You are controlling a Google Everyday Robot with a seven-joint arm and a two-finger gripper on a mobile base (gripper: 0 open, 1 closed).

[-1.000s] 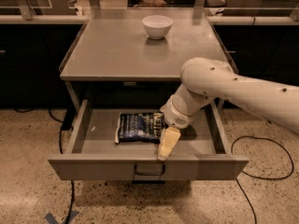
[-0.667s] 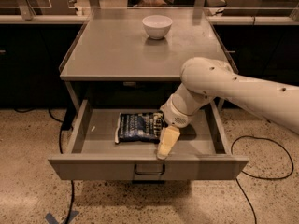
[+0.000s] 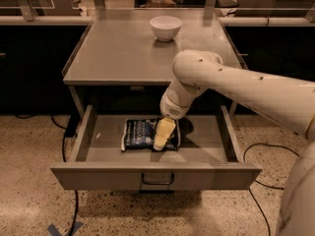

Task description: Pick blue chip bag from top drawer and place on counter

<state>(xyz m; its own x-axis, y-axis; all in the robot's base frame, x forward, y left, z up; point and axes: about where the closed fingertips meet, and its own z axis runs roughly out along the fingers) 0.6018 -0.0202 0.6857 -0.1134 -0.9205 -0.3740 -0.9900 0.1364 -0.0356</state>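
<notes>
The blue chip bag (image 3: 139, 133) lies flat in the middle of the open top drawer (image 3: 98, 176), dark navy with pale lettering. My gripper (image 3: 163, 137) hangs down from the white arm (image 3: 231, 85) and sits over the bag's right part, covering it. Whether it touches the bag I cannot tell. The counter (image 3: 118, 53) is the grey tabletop right above the drawer. The drawer's front panel carries a small dark bar handle (image 3: 157, 180).
A white bowl (image 3: 166, 27) stands at the back middle of the counter. Dark cabinets with pale tops (image 3: 34, 19) run on both sides. Black cables (image 3: 66, 132) lie on the speckled floor left and right (image 3: 256, 151) of the drawer.
My gripper has moved left and a little back, from beside the bag's right edge to over its right part. The bag and drawer have not moved.
</notes>
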